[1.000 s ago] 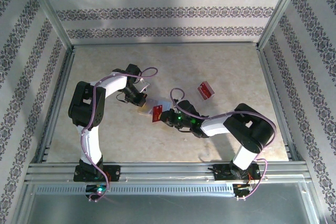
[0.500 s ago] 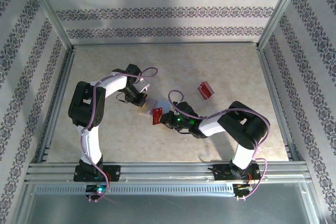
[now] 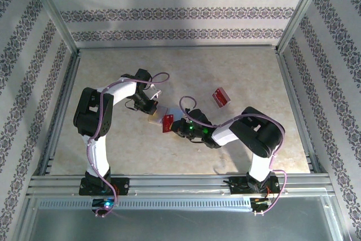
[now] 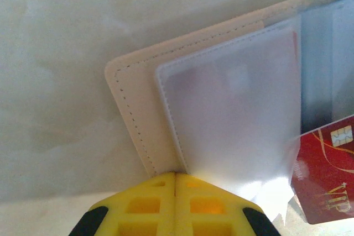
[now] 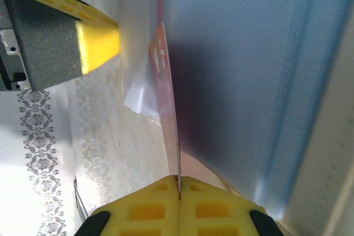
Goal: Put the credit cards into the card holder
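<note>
We are holding the credit card (image 5: 166, 98) clamped edge-on in the right tool (image 5: 178, 179), its long axis pointing at 12 o'clock toward the card holder (image 4: 138, 98), whose edge the left tool (image 4: 176, 176) is pinching.

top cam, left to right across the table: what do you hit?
left tool → card holder → held credit card → right tool → loose credit card
</note>
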Tool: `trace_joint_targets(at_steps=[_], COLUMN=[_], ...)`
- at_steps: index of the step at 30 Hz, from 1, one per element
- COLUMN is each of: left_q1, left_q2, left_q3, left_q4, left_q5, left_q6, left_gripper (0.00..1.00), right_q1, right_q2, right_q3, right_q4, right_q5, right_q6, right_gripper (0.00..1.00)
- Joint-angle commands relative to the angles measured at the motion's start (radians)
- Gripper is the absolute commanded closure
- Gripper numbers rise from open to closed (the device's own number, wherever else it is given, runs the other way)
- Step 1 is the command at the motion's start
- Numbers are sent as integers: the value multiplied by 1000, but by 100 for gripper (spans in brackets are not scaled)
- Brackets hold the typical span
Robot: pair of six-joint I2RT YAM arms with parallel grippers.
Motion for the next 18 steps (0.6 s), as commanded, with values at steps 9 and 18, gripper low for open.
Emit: trace_joint_targets(at_steps=[9, 18], left_q1=[5, 5], left_q2=[32, 29], left_q3=[13, 6], left_q4=[-36, -29], left_q5=[-7, 8], left_q6=[-4, -6], left_gripper=[100, 100], right_q1=[-43, -45], right_q2=[49, 119], right_q3=[26, 53], right_q4=[59, 118], right_q5=[25, 52], right_q6=[4, 26], right_gripper=[100, 100])
